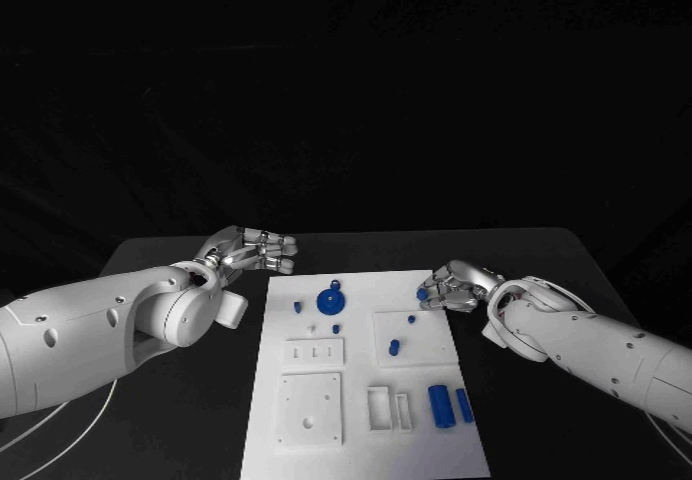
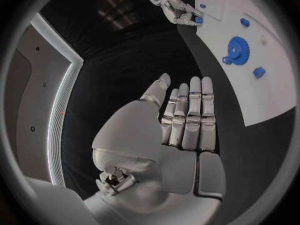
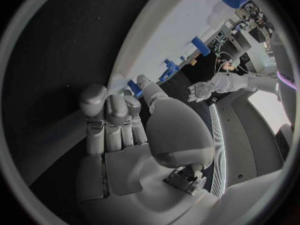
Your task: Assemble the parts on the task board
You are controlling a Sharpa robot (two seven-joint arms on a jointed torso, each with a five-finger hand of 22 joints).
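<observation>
L hand (image 1: pixel 254 249) hovered over the black bench (image 1: pixel 173 252) just off the far-left corner of the task board (image 1: pixel 361 440), fingers (image 2: pixel 190 116) straight and together, holding nothing. R hand (image 1: pixel 456 287) sat at the board's far-right edge w/ fingers (image 3: pixel 110 116) curled in, a small blue part (image 1: pixel 426 294) at its fingertips — couldn't tell if it was gripped. Blue gear (image 1: pixel 330 298) lay on the far part of the board, two blue cylinders (image 1: pixel 451 405) near the right edge toward the near end.
</observation>
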